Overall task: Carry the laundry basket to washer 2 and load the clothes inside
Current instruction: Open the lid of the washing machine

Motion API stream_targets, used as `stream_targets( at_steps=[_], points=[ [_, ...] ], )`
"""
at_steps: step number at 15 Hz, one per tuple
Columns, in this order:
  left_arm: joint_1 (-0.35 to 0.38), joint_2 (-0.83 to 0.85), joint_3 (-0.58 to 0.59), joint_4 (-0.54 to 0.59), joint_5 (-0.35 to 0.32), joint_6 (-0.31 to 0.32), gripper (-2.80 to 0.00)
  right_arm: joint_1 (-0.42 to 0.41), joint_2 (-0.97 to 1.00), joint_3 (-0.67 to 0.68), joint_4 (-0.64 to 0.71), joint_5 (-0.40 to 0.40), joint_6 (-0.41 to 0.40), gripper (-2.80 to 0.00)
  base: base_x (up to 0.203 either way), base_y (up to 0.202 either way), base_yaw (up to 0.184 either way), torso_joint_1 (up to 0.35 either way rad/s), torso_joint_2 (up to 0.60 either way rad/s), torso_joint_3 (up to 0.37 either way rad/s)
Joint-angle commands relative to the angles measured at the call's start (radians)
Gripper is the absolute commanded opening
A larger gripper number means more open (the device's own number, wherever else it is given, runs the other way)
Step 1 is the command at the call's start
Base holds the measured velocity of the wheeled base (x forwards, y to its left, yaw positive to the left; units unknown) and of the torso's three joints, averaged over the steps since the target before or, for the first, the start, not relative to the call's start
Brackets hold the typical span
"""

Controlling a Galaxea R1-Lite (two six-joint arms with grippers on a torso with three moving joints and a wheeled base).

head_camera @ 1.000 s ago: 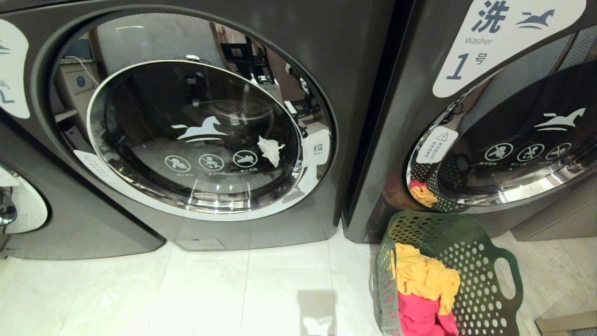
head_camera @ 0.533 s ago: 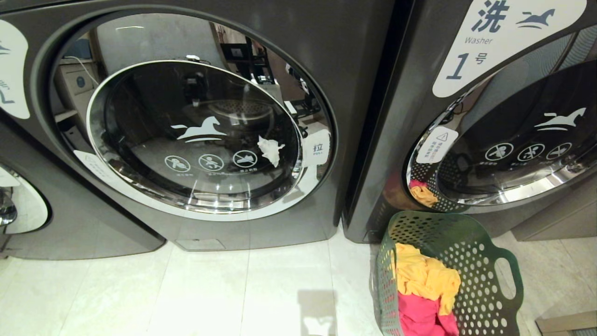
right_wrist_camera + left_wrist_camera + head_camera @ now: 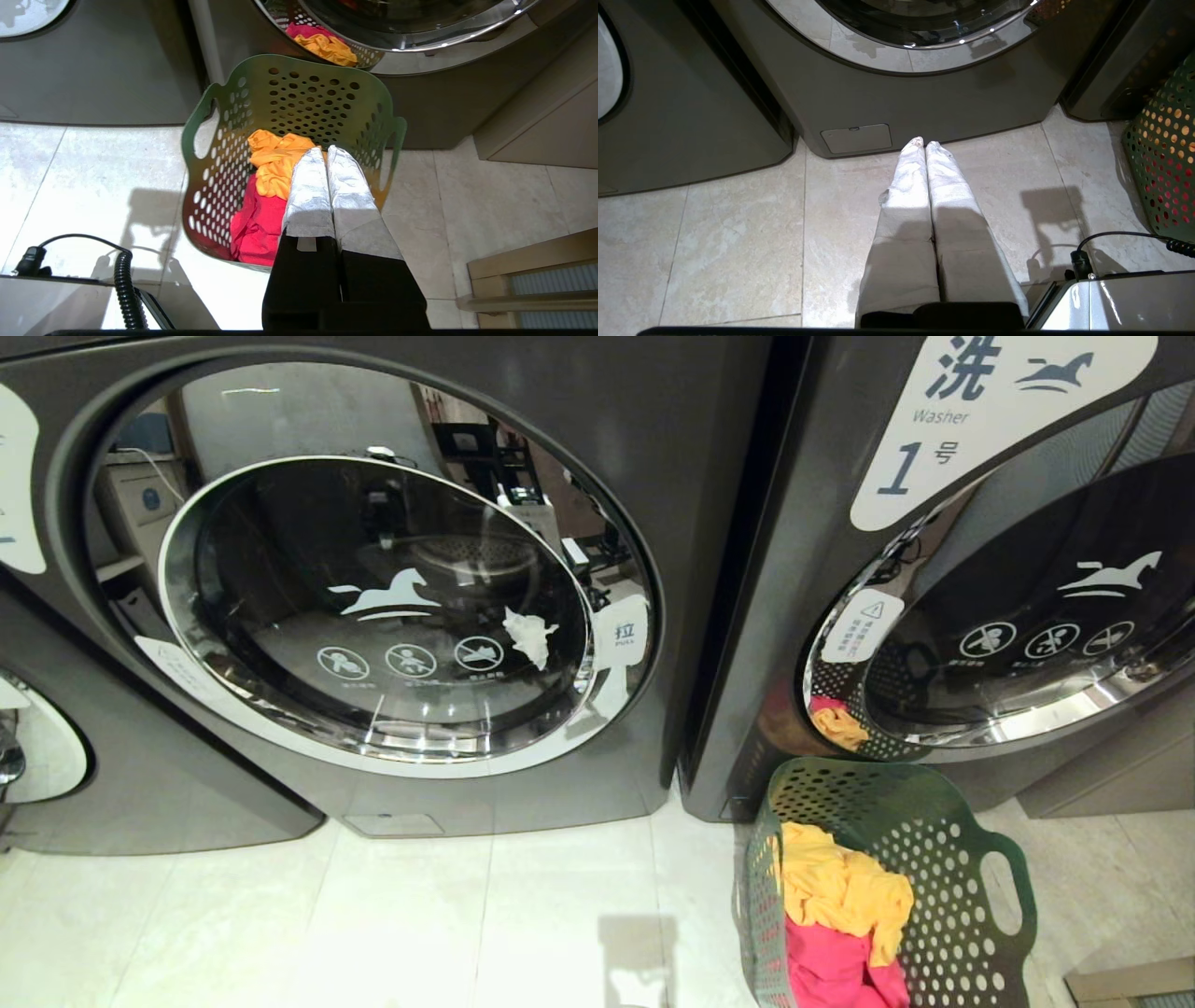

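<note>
The laundry basket [image 3: 943, 887], dark green with round holes, stands on the tile floor in front of the washer labelled 1. The clothes lie in it: a yellow-orange garment [image 3: 840, 887] on top of a pink-red one [image 3: 831, 975]. Washer 2 [image 3: 523, 401] fills the middle of the head view. Its round door is closed and its white label is cut off at the left edge. My right gripper [image 3: 326, 150] hangs shut and empty above the basket [image 3: 303, 93] and the clothes [image 3: 273, 165]. My left gripper [image 3: 924, 142] is shut and empty over the floor before washer 2's base. Neither gripper shows in the head view.
Washer 1 [image 3: 794, 569] stands right of washer 2, and its chrome door ring mirrors the clothes. A third grey washer [image 3: 140, 784] is at the far left. A wooden piece [image 3: 1130, 980] lies at the lower right. My base and its black cable [image 3: 124, 280] are near.
The whole head view has shifted a little to the left, so the camera moved. The basket and the clothes have kept their places.
</note>
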Motion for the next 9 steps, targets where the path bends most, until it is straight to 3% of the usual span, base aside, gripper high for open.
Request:
stream_targets(
  at_steps=[1, 9],
  points=[
    [0.001, 0.001, 0.000, 0.000, -0.001, 0.001, -2.80, 0.000, 0.001, 0.000, 0.000, 0.001, -0.002, -2.80, -0.001, -0.149, 0.000, 0.002, -0.01, -0.001],
    [0.001, 0.001, 0.000, 0.000, 0.002, -0.001, -2.80, 0.001, 0.001, 0.000, -0.002, 0.002, -0.003, -2.80, 0.000, -0.192, 0.002, 0.003, 0.00, 0.002]
  ],
)
